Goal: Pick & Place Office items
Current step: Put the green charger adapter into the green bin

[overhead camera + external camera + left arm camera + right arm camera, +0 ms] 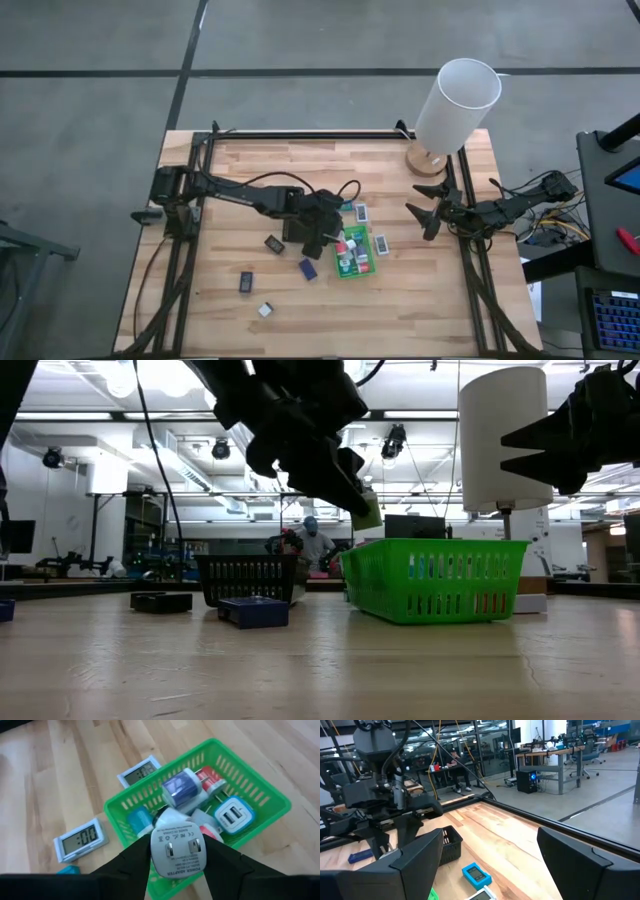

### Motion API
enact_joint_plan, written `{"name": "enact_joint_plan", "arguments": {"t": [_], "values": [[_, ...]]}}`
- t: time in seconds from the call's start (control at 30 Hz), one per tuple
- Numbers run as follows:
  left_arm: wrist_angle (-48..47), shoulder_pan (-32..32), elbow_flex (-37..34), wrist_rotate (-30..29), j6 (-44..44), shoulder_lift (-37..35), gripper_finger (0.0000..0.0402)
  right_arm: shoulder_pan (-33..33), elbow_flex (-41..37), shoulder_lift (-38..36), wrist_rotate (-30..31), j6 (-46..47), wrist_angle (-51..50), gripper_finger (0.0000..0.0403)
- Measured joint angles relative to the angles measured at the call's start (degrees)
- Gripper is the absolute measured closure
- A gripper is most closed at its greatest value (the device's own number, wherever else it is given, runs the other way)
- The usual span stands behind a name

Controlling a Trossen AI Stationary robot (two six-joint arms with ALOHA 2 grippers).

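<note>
Between the left gripper's [178, 862] two dark fingers [131, 865] sits a white wall charger [178, 851], its flat labelled face and two metal prongs turned toward the wrist camera; the fingers are clamped on its sides. Directly beyond the fingers lies the green tray [260, 790], and the held charger hangs over its near rim. Inside the tray, past the fingertips, rest a purple-blue charger block [181, 790], a red-and-white plug [210, 779], a white-and-blue double USB charger [233, 816] and a teal piece [140, 818], all crowded together and touching. Outside the tray, on the wooden counter [60, 775], two small digital clocks lie flat: one [82, 838] just beside the tray's long wall, the other [140, 771] near its far corner.

From above, the left gripper [322, 232] hovers at the tray's [355, 270] edge, with a black ribbed tray [298, 228] largely hidden beneath the arm. Farther from the fingers, dark blue and black pieces are scattered on the counter: one [274, 243], another [309, 268], a third [246, 282], and a small white block [266, 310] well apart from the rest.

The right gripper [428, 208] waits over the counter's right side, near a white lamp [455, 105], its fingers [415, 857] spread wide with nothing between them.
</note>
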Motion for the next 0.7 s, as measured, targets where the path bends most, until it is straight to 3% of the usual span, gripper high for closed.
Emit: {"name": "enact_joint_plan", "arguments": {"t": [0.4, 0.7], "values": [[0.0, 0.6, 0.0, 2.7, 1.3, 0.2, 0.0238, 0.0, 0.0, 0.0, 0.0, 0.0, 0.0, 0.0077], [0.2, 2.2, 0.4, 2.7, 0.0, 4.8, 0.0238, 0.0, 0.0, 0.0, 0.0, 0.0, 0.0, 0.0084]]}}
